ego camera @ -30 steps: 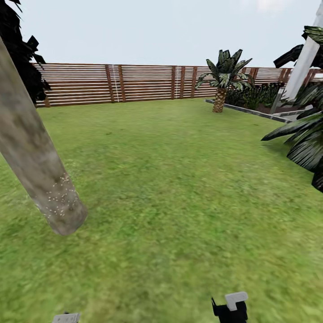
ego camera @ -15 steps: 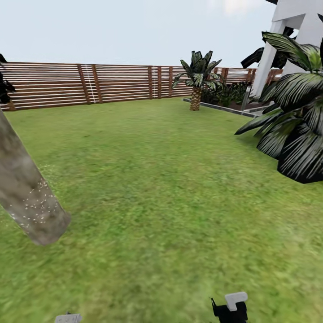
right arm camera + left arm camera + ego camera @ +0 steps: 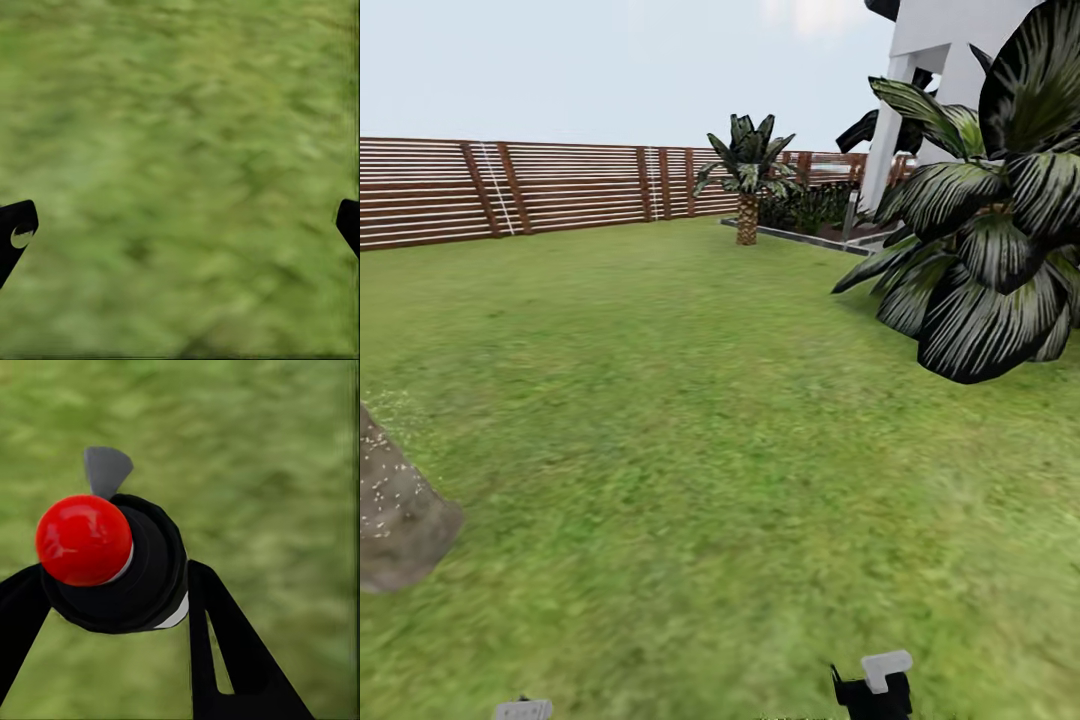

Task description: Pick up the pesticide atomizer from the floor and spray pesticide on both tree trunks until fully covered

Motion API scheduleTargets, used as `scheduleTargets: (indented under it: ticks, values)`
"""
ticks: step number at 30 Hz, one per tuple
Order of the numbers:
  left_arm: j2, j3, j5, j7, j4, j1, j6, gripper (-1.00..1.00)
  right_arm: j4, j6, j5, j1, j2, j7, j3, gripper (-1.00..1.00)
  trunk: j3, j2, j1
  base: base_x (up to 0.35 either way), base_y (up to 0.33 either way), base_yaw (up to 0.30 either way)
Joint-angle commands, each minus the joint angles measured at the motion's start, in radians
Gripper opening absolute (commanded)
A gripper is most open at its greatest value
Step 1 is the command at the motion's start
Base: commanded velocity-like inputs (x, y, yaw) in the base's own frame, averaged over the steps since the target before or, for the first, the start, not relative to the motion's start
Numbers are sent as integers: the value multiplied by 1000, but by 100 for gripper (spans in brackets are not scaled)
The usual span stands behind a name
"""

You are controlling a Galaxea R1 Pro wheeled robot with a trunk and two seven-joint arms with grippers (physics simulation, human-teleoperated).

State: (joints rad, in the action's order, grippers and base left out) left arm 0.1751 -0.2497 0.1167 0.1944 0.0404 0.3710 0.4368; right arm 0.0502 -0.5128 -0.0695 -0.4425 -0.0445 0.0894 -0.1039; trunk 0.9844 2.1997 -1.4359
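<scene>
Already I have the small black pesticide atomizer with its glossy red round cap clamped in my left gripper, its black fingers pressed against the body below the cap. I judge it light, rigid and fairly slick, so a hold round the body's middle suits it best. How much liquid it holds I cannot tell. My right gripper is spread wide over grass, carrying nothing. At the head view's lower left, the mottled grey-brown tree trunk carries whitish pesticide specks.
</scene>
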Motion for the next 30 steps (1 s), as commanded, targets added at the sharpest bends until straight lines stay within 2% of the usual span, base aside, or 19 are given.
scheduleTargets:
  ticks: [1,5,12,30]
  values:
    - [1,-9,11,2,0,0,3,-100,-1,-1,-7,-1,0,10,-6,100,1,0,0,0,0,-300]
    - [0,-8,11,-3,0,-1,3,-100,-1,-1,-7,-1,0,9,-7,100,1,0,0,-118,0,-300]
    - [0,-8,11,-4,-1,-1,3,-100,-1,-1,-7,-1,0,9,-7,100,1,0,0,-319,63,-300]
    - [-2,-8,11,-6,-1,-1,3,-100,-2,-1,-7,-1,0,9,-7,100,1,0,0,-300,206,-300]
